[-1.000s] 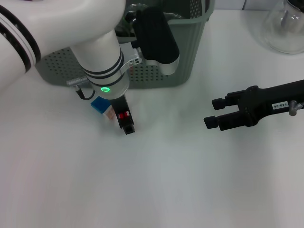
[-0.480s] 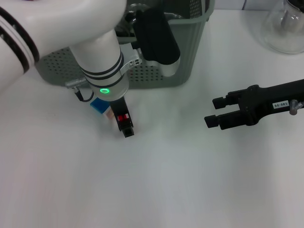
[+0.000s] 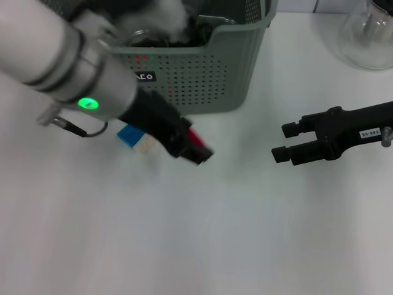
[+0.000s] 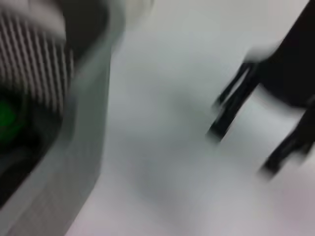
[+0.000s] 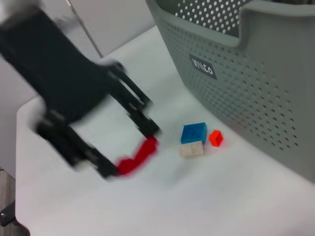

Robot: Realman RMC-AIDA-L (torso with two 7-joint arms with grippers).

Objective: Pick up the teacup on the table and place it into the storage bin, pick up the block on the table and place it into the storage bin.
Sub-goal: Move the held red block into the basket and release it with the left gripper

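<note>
Here, one storage bin (image 3: 202, 74), three blocks (image 5: 193, 133); left claw (image 3: 195, 146) open around a red piece (image 5: 139, 156).

1. My left gripper (image 3: 198, 149) is rising over the table, angled forward and to the right, its 2 black fingers spread apart with a red piece between them.
2. My right gripper (image 3: 285, 142) hovers off to the right, pointing left, fingers parted and empty.

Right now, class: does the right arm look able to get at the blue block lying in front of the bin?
Probably not directly. The left pincer is above the table between the right pincer and the blue block, which sits just before the storage bin.
</note>
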